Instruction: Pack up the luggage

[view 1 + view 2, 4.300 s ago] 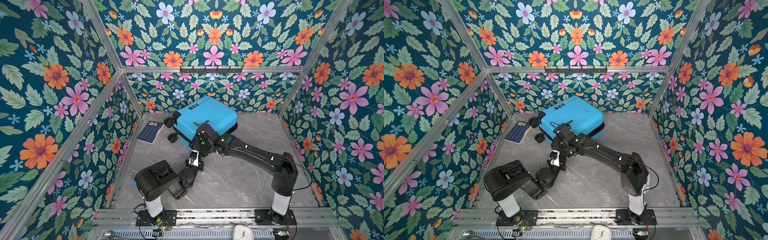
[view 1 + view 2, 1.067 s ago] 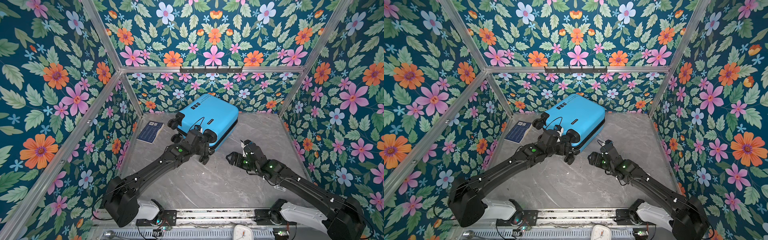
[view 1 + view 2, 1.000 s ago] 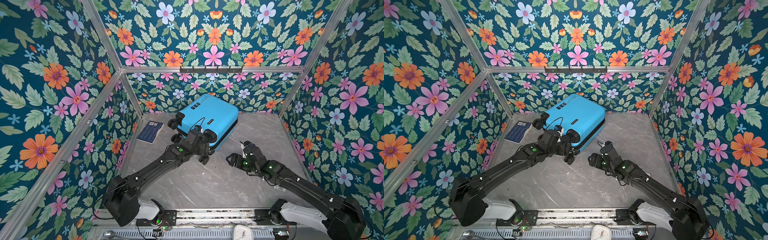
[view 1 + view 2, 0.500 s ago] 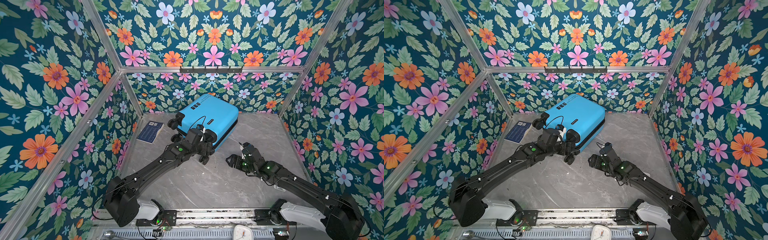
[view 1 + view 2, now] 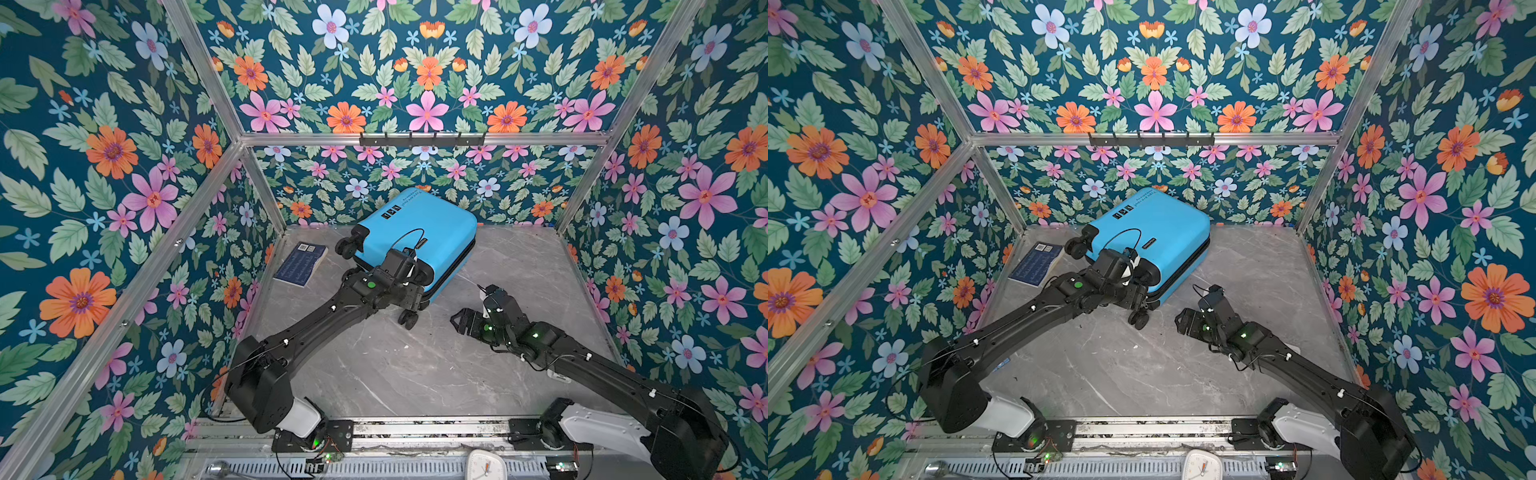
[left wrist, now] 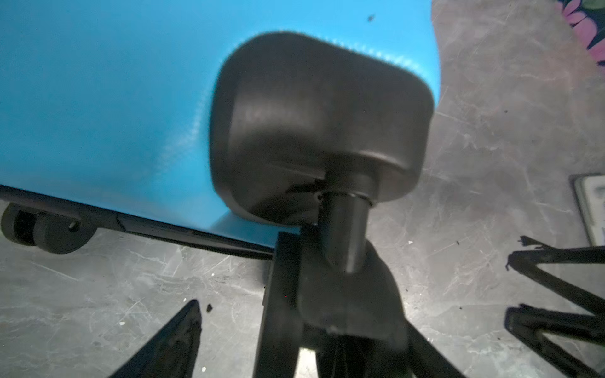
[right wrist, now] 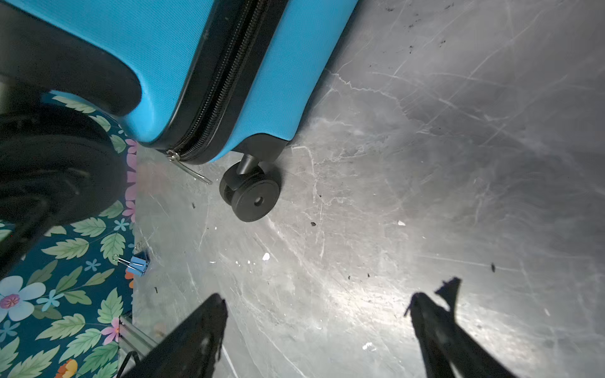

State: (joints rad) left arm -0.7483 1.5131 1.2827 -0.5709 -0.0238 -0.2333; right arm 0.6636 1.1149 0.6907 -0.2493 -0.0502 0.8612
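Note:
The luggage (image 5: pixel 419 224) (image 5: pixel 1158 232) is a bright-blue hard-shell suitcase. It lies flat and zipped shut at the back of the floor, wheels toward me. My left gripper (image 5: pixel 409 293) (image 5: pixel 1133 291) is at its wheel end. In the left wrist view the jaws (image 6: pixel 307 327) stand open with a black spinner wheel (image 6: pixel 327 294) between them, clear of the left finger (image 6: pixel 183 330). My right gripper (image 5: pixel 463 322) (image 5: pixel 1185 322) (image 7: pixel 317 304) is open low over bare floor to the right of the case. It faces a corner wheel (image 7: pixel 252 193) and the zip pull (image 7: pixel 190 170).
A dark-blue book (image 5: pixel 301 264) (image 5: pixel 1036 264) lies left of the suitcase by the wall. A small blue binder clip (image 7: pixel 137 263) sits at the wall's foot. Floral walls close in three sides. A hook rail (image 5: pixel 422 139) hangs on the back wall and a white clock (image 5: pixel 484 465) sits at the front rail.
Four seconds ago the right arm reached onto the suitcase and the left arm was folded back. The left gripper has since risen a little and turned at the wheel end and the right has withdrawn. Over the last second little moved.

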